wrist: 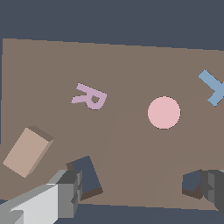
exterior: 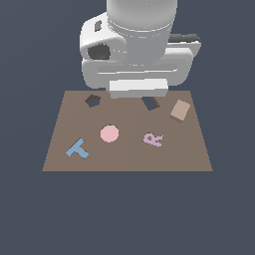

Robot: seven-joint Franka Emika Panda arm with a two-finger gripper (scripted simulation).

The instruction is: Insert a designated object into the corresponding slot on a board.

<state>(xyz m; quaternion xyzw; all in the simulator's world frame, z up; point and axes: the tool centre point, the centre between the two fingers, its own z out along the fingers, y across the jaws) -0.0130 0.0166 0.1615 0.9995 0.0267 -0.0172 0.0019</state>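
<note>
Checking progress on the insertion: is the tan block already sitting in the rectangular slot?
No. In the exterior view the tan block lies on the board beside the rectangular slot, which is unfilled.

Arm body hides the slot partly; tool unseen

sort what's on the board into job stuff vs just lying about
Job: tan block, rectangular slot, board, hand.

Lying about: pink disc, lilac letter R, blue letter T, pentagon cut-out.
</note>
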